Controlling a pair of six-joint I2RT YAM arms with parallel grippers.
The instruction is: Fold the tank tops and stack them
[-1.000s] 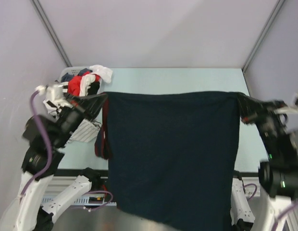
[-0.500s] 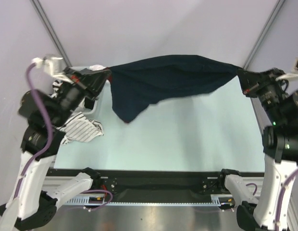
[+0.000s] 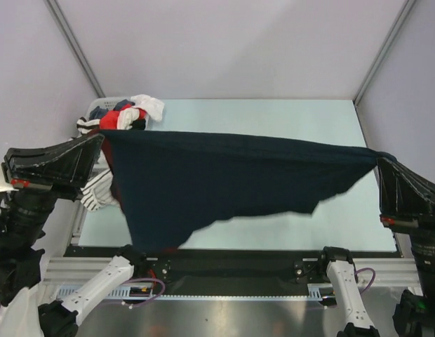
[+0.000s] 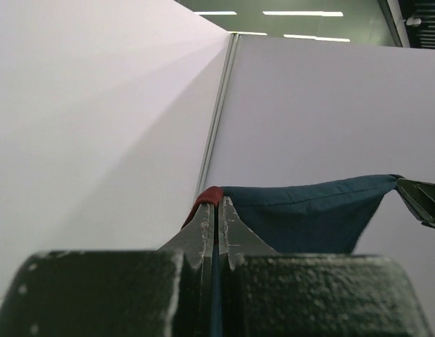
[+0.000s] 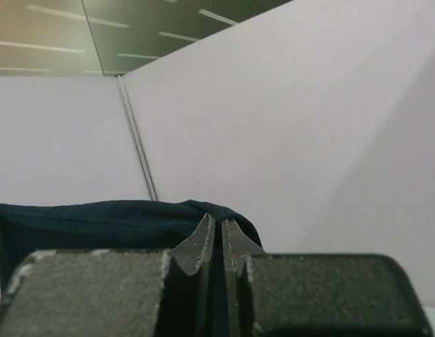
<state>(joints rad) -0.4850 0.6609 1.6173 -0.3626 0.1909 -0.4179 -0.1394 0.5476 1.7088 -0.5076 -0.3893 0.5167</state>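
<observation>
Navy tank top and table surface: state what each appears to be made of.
Navy tank top: soft, matte cloth, likely a thin knit; it sags and drapes in loose folds. Table: hard, smooth pale mint sheet, perhaps laminate or painted board; flat, uniform, with no visible texture.

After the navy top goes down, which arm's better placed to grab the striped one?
Left, likely. The striped top lies at the table's left edge near the left pincer; the right pincer is across the table. Both grip the navy top.
</observation>
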